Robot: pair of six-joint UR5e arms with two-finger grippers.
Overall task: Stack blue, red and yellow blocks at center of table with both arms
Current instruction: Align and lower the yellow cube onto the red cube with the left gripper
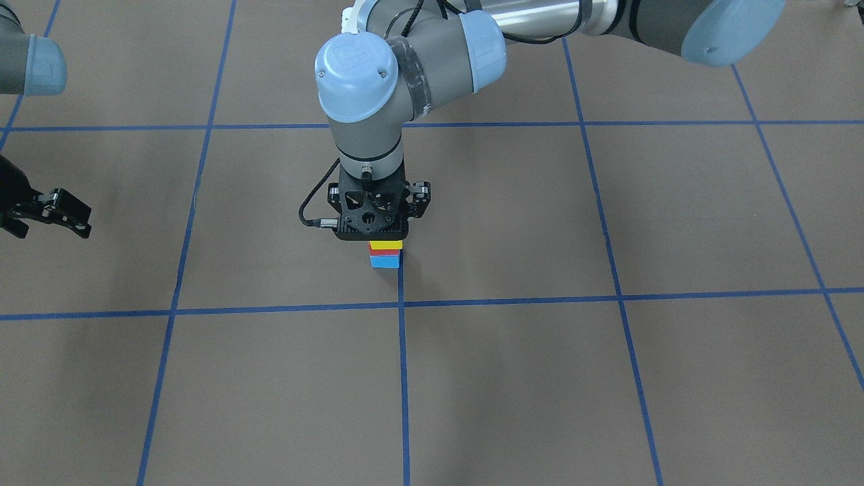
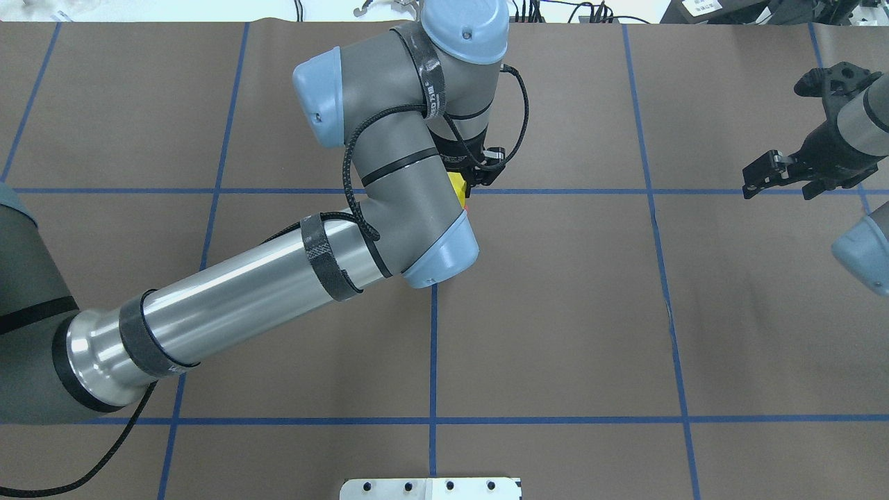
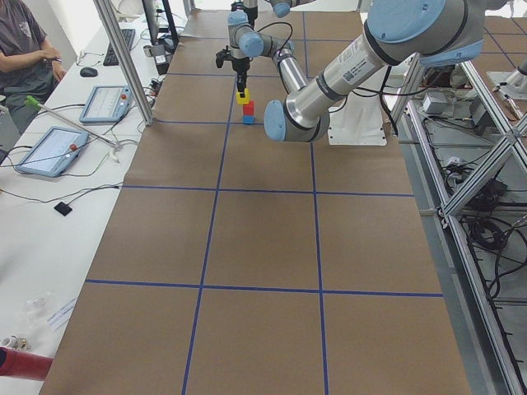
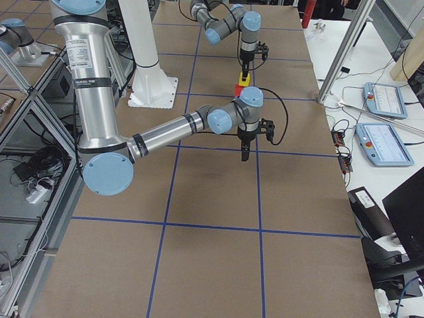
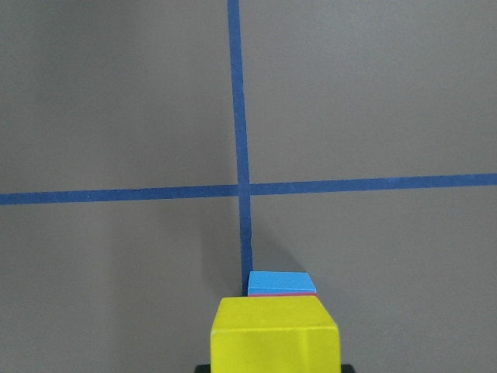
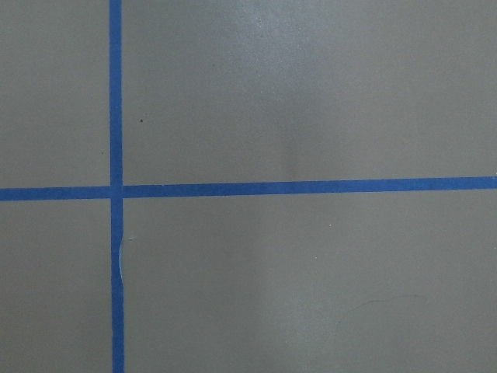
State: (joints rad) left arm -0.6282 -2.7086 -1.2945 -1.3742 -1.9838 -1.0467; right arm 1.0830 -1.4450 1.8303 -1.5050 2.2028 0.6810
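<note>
Near the table's [image 1: 540, 378] centre crossing of tape lines, the red block [image 1: 386, 252] sits on the light blue block [image 1: 386, 262]. The yellow block [image 1: 386, 245] is right over the red one, with my left gripper [image 1: 379, 231] shut on it from above. Whether yellow rests on red I cannot tell. The left wrist view has the yellow block [image 5: 276, 334] close up, with the blue block [image 5: 281, 281] and a red sliver below it. My right gripper [image 1: 44, 224] hangs open and empty far off to the side, also visible overhead [image 2: 781, 182].
The white pedestal base [image 2: 430, 488] stands at the table's robot-side edge. Beyond the far long edge are a side desk with tablets [image 3: 53, 150], a metal post [image 3: 123, 62] and a seated person [image 3: 20, 45].
</note>
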